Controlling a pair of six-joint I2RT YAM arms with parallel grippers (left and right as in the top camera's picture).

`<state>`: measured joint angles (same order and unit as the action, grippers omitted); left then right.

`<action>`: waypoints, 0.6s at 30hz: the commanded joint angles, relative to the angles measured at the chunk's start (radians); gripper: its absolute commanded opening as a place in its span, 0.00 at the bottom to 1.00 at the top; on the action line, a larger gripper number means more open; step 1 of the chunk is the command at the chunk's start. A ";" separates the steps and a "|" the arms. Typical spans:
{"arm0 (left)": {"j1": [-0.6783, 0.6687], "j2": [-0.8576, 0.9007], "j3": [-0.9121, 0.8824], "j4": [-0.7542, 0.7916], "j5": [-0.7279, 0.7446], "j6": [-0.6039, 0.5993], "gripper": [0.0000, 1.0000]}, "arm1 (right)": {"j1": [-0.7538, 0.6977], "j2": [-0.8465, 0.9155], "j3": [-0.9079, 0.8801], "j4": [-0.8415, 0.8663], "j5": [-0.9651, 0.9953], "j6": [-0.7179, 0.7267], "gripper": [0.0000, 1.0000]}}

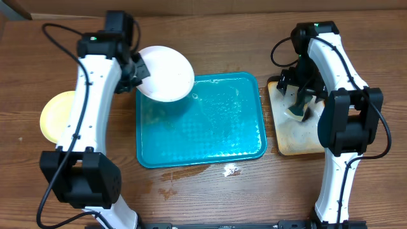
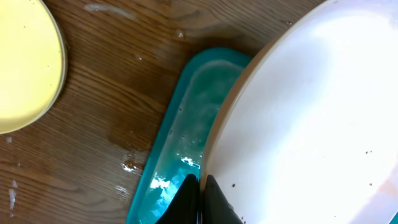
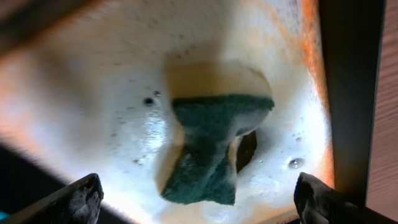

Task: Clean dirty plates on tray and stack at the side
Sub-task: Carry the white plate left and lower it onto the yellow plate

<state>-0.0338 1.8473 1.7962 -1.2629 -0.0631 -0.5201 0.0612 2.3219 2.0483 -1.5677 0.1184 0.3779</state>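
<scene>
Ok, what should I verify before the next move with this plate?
1. Left claw shut on the white plate rim: ok.
2. White plate clean: not ok, dark specks show near its edge.
3. Yellow plate at the side, top bare for stacking: ok.
4. Right claw open above the sponge in the tan tray: ok.
5. No other plate lying in the teal tray: ok.
6. Third plate's whereabouts: cannot tell.

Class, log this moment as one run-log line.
left hand: holds white plate over tray corner | right hand: open above sponge | yellow plate: on table
</scene>
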 commanded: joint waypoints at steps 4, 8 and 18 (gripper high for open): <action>0.063 -0.109 0.027 -0.006 0.054 0.047 0.04 | 0.013 -0.031 0.183 -0.026 -0.048 -0.082 1.00; 0.104 -0.118 0.026 -0.019 0.055 0.045 0.05 | 0.034 -0.087 0.302 -0.052 -0.110 -0.129 1.00; 0.299 -0.131 0.023 -0.044 0.136 0.065 0.04 | 0.085 -0.256 0.409 -0.105 -0.207 -0.178 1.00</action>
<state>0.2028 1.7485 1.7988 -1.3052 0.0292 -0.4858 0.1398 2.1342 2.4302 -1.6615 -0.0383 0.2268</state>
